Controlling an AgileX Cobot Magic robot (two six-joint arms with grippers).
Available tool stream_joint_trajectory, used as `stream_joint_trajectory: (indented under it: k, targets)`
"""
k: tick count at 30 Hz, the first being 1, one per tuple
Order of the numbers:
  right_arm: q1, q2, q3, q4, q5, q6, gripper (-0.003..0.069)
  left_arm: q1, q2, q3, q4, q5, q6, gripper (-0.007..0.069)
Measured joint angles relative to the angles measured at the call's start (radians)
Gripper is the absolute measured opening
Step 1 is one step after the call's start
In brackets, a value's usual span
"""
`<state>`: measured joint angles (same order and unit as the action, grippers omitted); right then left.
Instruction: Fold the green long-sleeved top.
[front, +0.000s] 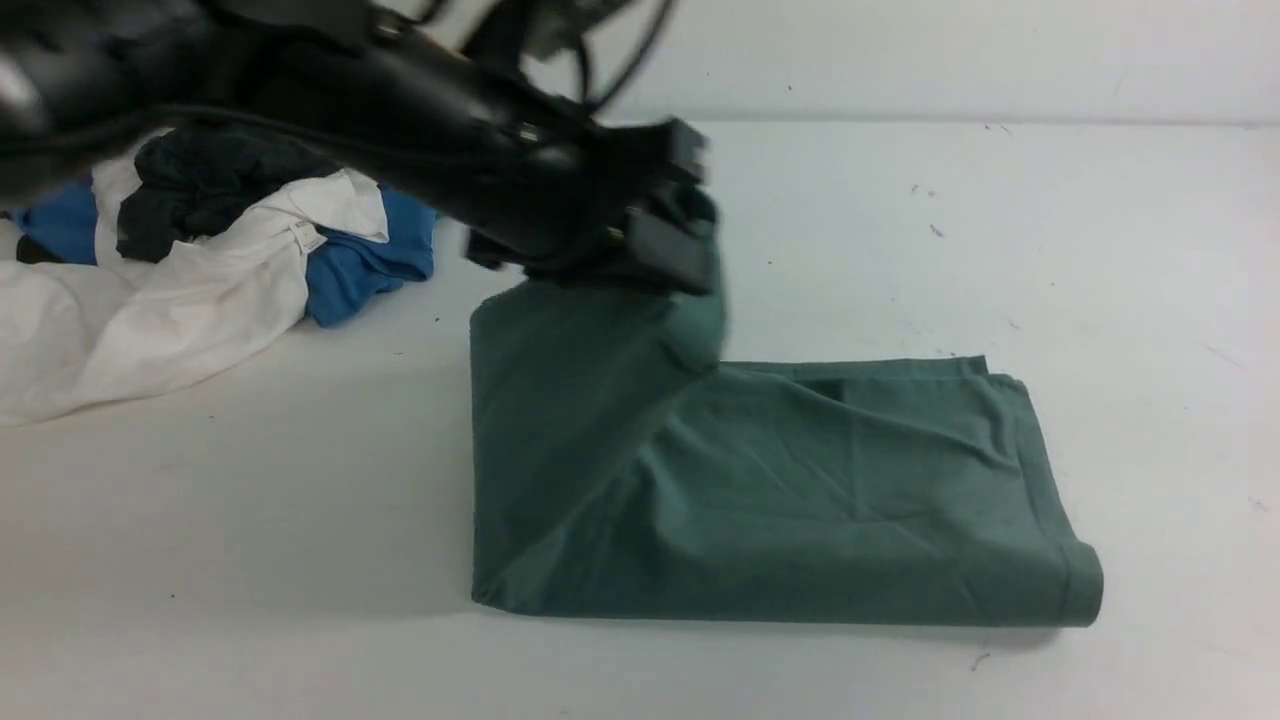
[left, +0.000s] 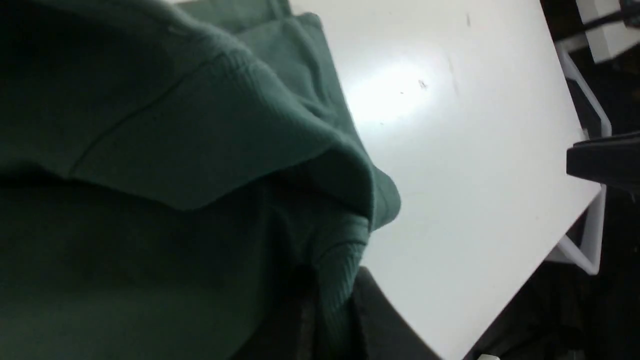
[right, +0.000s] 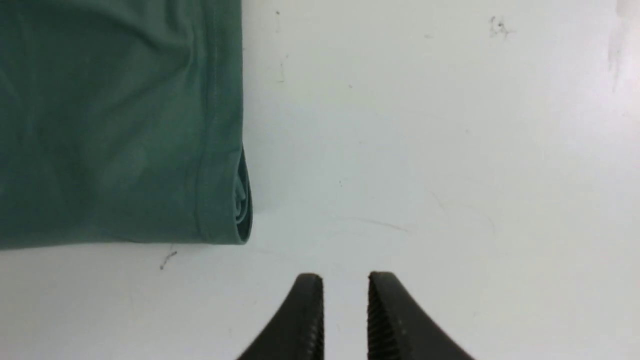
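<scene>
The green long-sleeved top (front: 800, 490) lies folded into a rectangle in the middle of the white table. Its far-left part is lifted into a slanting sheet by my left gripper (front: 685, 255), which is shut on the fabric. In the left wrist view the top (left: 175, 150) fills most of the frame, and its ribbed edge runs down beside one dark finger (left: 380, 325). My right gripper (right: 345, 295) hovers over bare table just off the top's near hemmed corner (right: 220, 200). A narrow gap shows between its ridged fingers, and nothing is in it. The right arm is out of the front view.
A pile of white (front: 150, 310), blue (front: 370, 260) and dark charcoal (front: 200, 180) garments lies at the back left. The left arm (front: 400, 100) reaches across above it. The table's edge and a white frame (left: 590, 235) show in the left wrist view.
</scene>
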<state>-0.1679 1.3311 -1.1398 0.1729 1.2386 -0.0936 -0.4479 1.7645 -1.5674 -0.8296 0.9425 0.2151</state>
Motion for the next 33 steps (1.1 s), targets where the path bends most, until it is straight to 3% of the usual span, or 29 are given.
stream_joint_trajectory:
  k: [4,12,16,20,23,26,30,33]
  targets:
    - [0.000,-0.045,0.000,0.008,0.001,-0.005,0.0006,-0.109,0.170,-0.160,-0.022,-0.013,0.000,0.0024]
    - [0.000,-0.072,0.000,0.008,0.005,-0.007,-0.0013,-0.230,0.428,-0.432,-0.033,-0.004,0.000,0.0039]
    - [0.000,-0.072,0.000,0.008,0.006,-0.009,-0.0014,-0.255,0.484,-0.461,-0.034,-0.004,-0.001,0.0101]
    - [0.000,-0.072,0.000,0.008,0.006,-0.009,-0.0014,-0.258,0.500,-0.466,-0.036,-0.004,-0.001,0.0216]
    - [0.000,-0.072,0.000,0.009,0.006,-0.009,-0.0014,-0.239,0.500,-0.492,-0.036,0.006,-0.001,0.0310]
    - [0.000,-0.076,0.000,0.018,0.006,-0.009,-0.0014,-0.200,0.494,-0.539,-0.037,0.057,0.001,0.0346]
    - [0.000,-0.102,0.001,0.034,0.006,-0.009,-0.0014,-0.109,0.465,-0.608,-0.033,0.166,-0.003,0.0323]
    - [0.000,-0.184,0.001,0.046,0.006,-0.009,-0.0014,0.010,0.407,-0.698,-0.024,0.267,-0.017,0.0208]
